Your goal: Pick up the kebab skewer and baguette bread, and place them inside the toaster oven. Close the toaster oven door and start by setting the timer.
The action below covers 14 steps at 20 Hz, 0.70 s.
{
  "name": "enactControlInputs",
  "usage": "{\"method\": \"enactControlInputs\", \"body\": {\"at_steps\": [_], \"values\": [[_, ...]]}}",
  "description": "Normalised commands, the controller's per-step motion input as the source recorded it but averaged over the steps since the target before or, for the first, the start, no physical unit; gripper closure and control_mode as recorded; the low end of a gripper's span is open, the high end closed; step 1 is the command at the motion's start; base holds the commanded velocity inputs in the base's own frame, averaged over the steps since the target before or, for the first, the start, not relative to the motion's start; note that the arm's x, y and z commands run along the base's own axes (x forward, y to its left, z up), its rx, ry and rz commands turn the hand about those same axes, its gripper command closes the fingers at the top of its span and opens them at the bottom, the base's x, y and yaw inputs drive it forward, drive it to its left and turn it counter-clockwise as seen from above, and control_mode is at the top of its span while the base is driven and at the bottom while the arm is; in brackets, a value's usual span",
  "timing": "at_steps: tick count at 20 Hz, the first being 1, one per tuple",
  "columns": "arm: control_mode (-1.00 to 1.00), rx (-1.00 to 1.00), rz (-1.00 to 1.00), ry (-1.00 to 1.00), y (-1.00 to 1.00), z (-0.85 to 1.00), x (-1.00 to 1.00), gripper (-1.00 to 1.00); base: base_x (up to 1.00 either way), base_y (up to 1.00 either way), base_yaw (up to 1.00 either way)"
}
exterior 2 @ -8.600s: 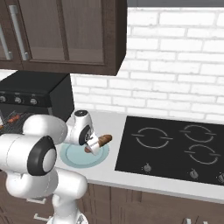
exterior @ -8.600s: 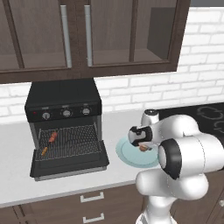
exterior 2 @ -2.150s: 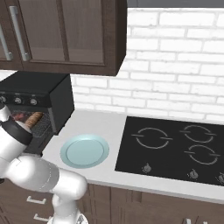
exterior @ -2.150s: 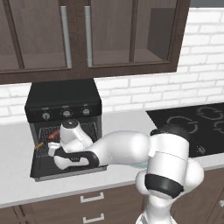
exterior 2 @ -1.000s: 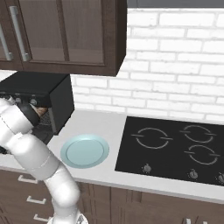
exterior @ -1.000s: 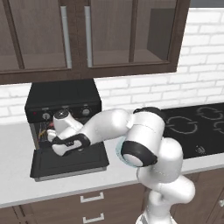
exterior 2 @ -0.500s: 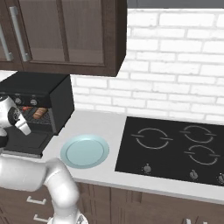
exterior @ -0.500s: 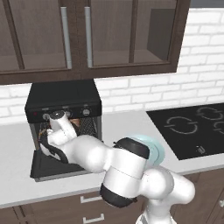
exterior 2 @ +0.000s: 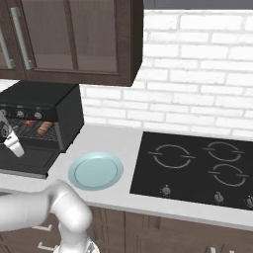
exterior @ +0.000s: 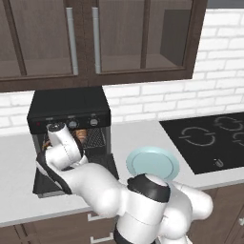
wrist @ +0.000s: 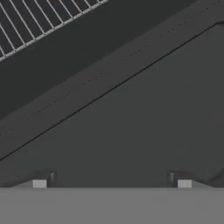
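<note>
The black toaster oven [exterior 2: 44, 106] stands at the counter's left end with its door [exterior 2: 24, 159] dropped open. On the wire rack inside lie the kebab skewer [exterior 2: 30, 123] and, to its right, the baguette bread [exterior 2: 45, 127]. In the left base view my arm covers most of the oven mouth [exterior: 71, 107]; a brown end of the baguette [exterior: 81, 135] peeks past it. My gripper [exterior 2: 15, 146] hangs in front of the opening, just above the door. In the hand view my gripper [wrist: 111, 183] is open, empty, and close over the dark door panel [wrist: 131, 131], the rack [wrist: 35, 22] beyond.
A bare pale blue plate [exterior 2: 95, 171] sits on the counter right of the oven. A black cooktop [exterior 2: 197, 165] lies further right. Dark wall cabinets [exterior: 95, 43] hang above the oven, white brick wall behind. Three knobs [exterior: 71, 124] line the oven's front.
The baguette, earlier over the plate, now lies in the oven beside the skewer. Over the last second my hand has drawn back out of the oven mouth to above the door, jaws staying open.
</note>
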Motion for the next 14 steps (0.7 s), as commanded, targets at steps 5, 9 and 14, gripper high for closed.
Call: {"method": "enactControlInputs", "body": {"at_steps": [5,9,14], "values": [[-1.0,0.0,0.0,-0.01,-0.18,0.06,-0.96,-1.0,0.0,0.0,0.0],[-1.0,0.0,0.06,-0.05,-0.24,0.26,-0.77,-1.0,0.0,0.0,0.0],[-1.0,0.0,0.22,0.0,-0.09,0.29,-0.6,-1.0,0.0,0.0,0.0]]}}
